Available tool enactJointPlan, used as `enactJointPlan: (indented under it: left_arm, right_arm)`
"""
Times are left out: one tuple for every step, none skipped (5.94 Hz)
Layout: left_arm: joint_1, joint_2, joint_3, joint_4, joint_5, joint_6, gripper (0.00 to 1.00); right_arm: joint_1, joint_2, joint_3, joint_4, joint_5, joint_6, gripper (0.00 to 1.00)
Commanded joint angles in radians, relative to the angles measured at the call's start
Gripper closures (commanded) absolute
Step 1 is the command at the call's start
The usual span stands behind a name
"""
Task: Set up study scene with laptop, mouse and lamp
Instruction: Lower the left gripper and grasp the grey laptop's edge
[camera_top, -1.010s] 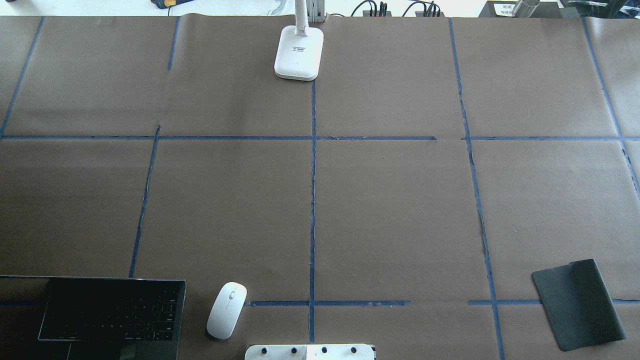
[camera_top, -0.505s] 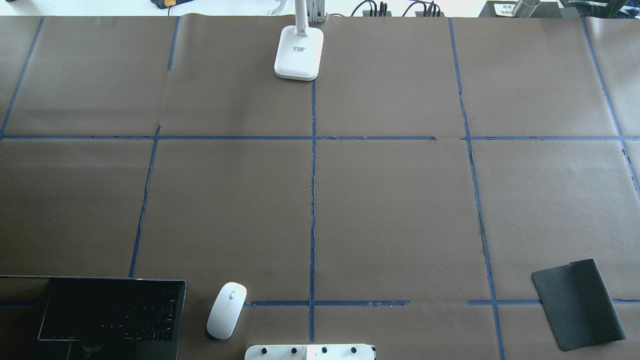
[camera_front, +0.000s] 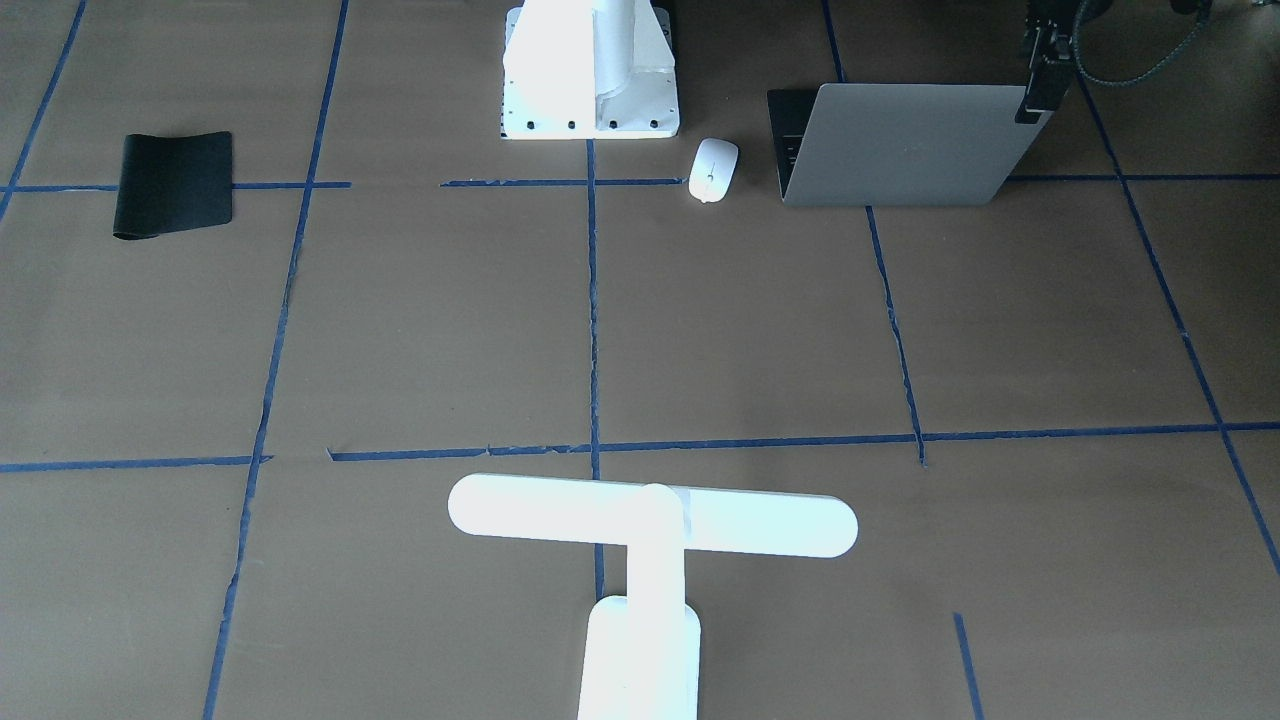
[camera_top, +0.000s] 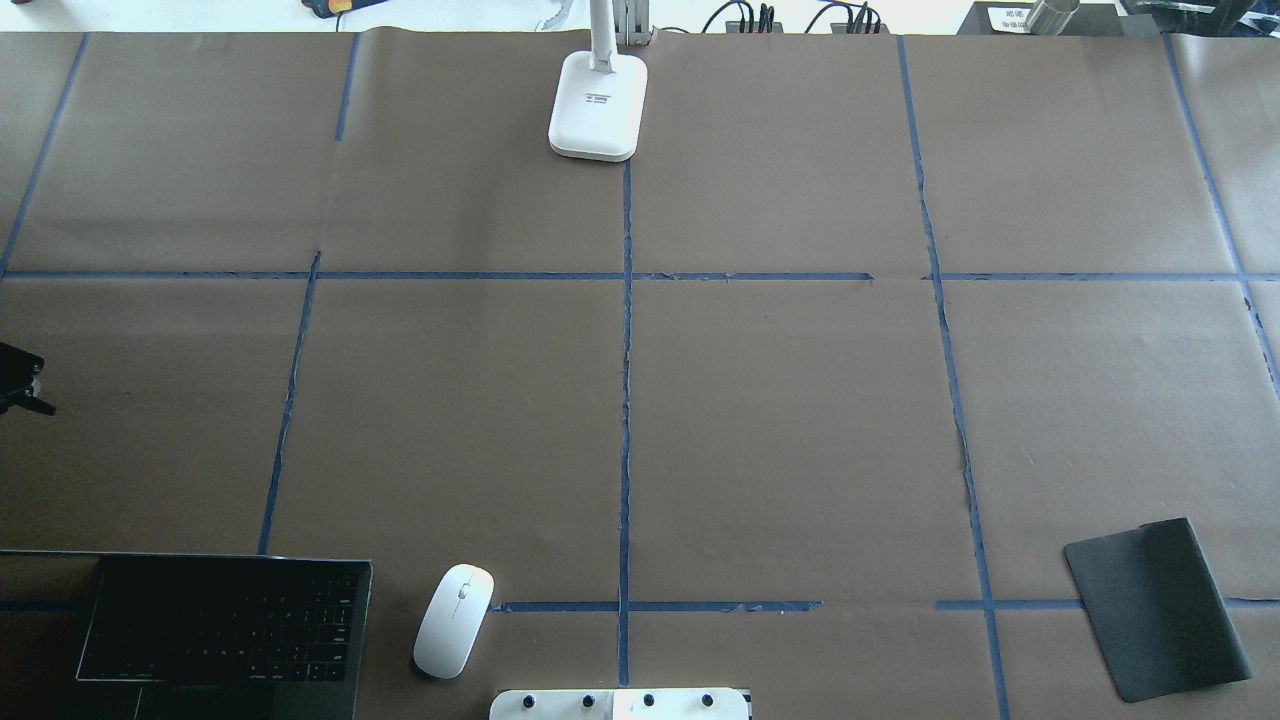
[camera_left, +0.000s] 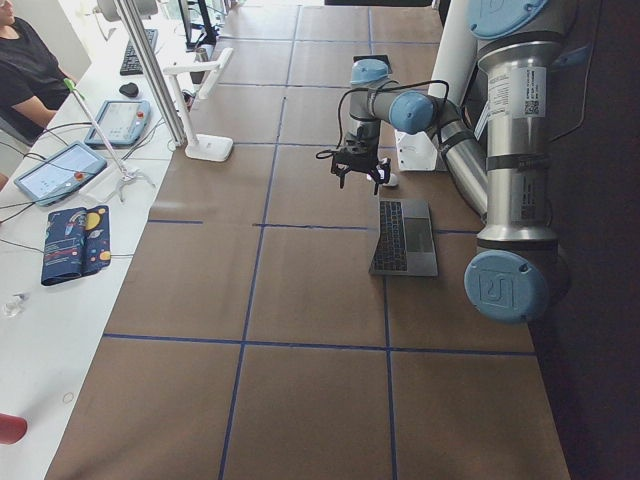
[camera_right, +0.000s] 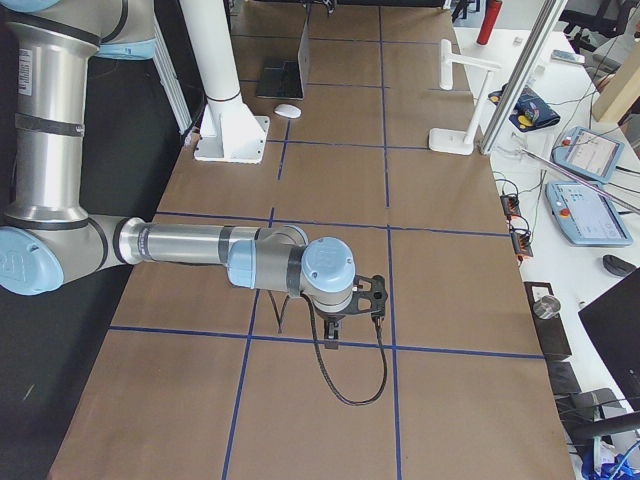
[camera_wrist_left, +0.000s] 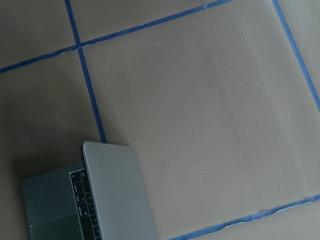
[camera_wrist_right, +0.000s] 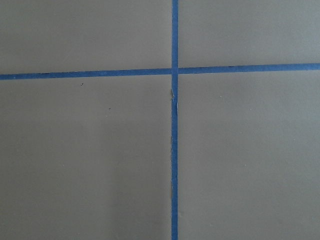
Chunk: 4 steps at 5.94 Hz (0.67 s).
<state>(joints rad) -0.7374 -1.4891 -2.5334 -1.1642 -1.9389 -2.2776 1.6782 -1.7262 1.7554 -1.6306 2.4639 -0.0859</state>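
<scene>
Counting one of each: one laptop (camera_top: 225, 625), open, at the robot's near-left table corner; one mouse (camera_top: 453, 620) just beside it, between laptop and the one white pedestal (camera_front: 590, 70); one lamp (camera_top: 597, 105) upright at the far edge, centre; one black mat (camera_top: 1155, 608) near right. Small mark on the lamp base is too small to read. Left gripper (camera_left: 357, 182) hangs above the laptop, fingers wide open. Right gripper (camera_right: 332, 338) hangs over a tape crossing, fingers' spacing can't be told.
</scene>
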Motion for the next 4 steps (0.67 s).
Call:
enactJointPlan:
  left_arm:
    - [0.125,-0.003,-0.001,0.001,0.095,-0.184,0.00]
    - [0.185,-0.003,-0.001,0.004,0.128,-0.268,0.00]
    - [0.234,-0.002,0.001,0.009,0.159,-0.323,0.00]
    - [0.259,-0.003,0.001,0.009,0.162,-0.351,0.00]
  right_arm:
    - [0.000,0.002,0.001,0.000,0.000,0.000,0.00]
    - [0.000,0.002,0.001,0.002,0.000,0.000,0.00]
    - [0.000,0.002,0.000,0.002,0.000,-0.002,0.00]
    - [0.002,0.000,0.001,0.002,0.000,-0.002,0.00]
